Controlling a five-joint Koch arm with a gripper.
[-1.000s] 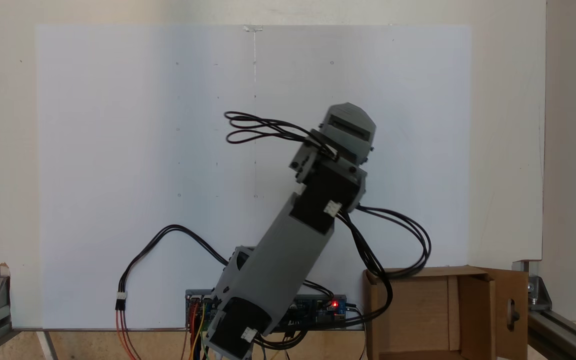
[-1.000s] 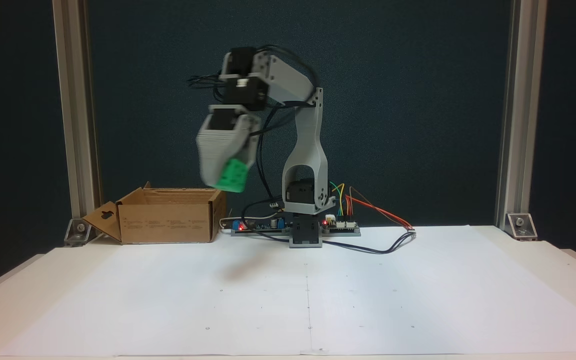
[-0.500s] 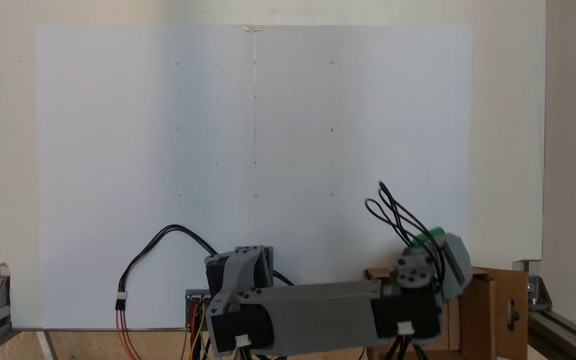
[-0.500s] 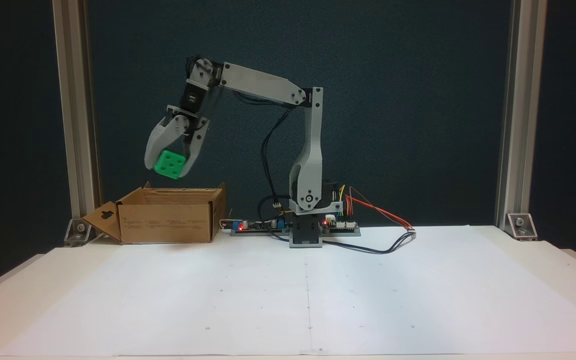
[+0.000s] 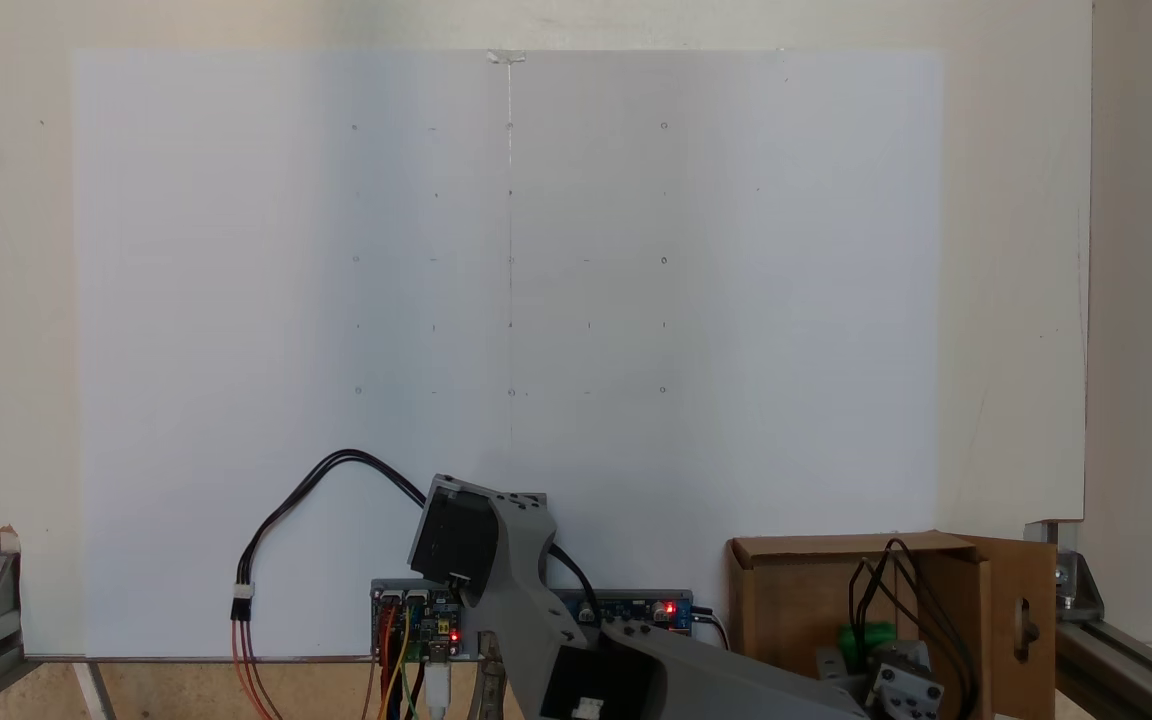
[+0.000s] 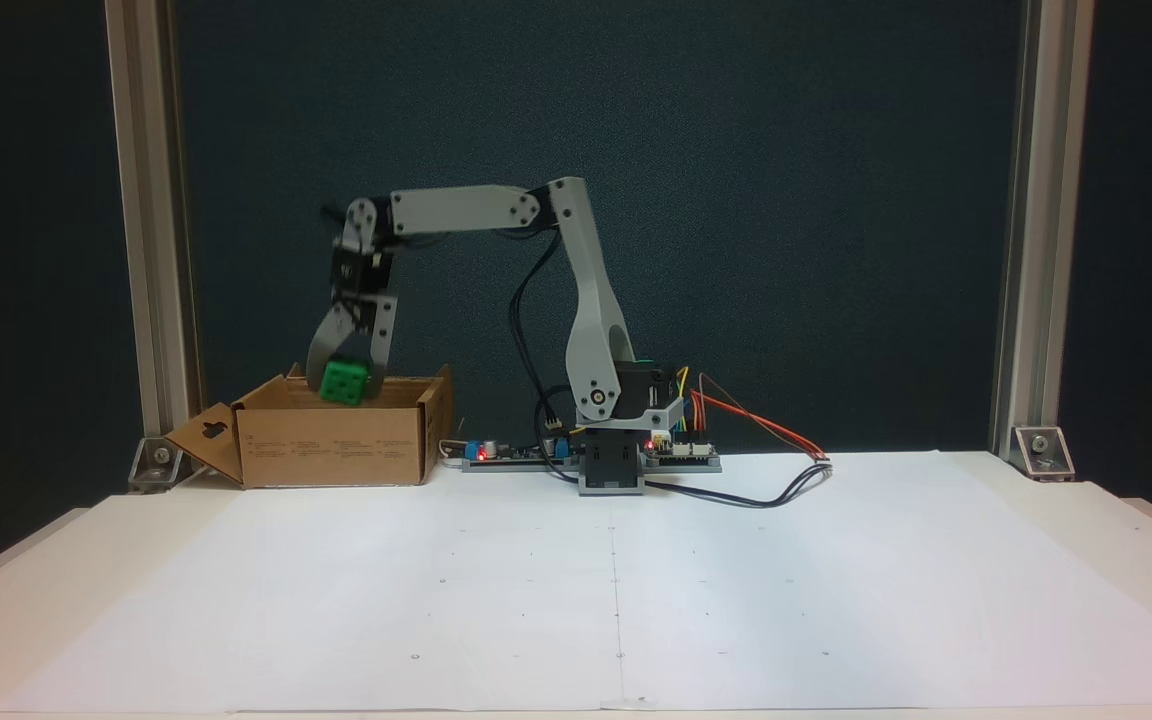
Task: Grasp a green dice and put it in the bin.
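The small bright green dice (image 6: 343,381) is clamped in the grey gripper (image 6: 344,388) at the squarish brown cardboard bin's (image 6: 336,443) rim, so release is best made centred, low inside.

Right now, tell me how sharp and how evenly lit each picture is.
In a fixed view the paper is sharp, evenly lit; in a fixed view the gripper and green dice above the box are slightly blurred, against a dark backdrop.

The dice (image 6: 343,382) is bright green with darker round pips. The bin (image 6: 336,444) is plain brown cardboard. The arm (image 6: 586,300) is grey with black motors, on white paper (image 6: 616,590).
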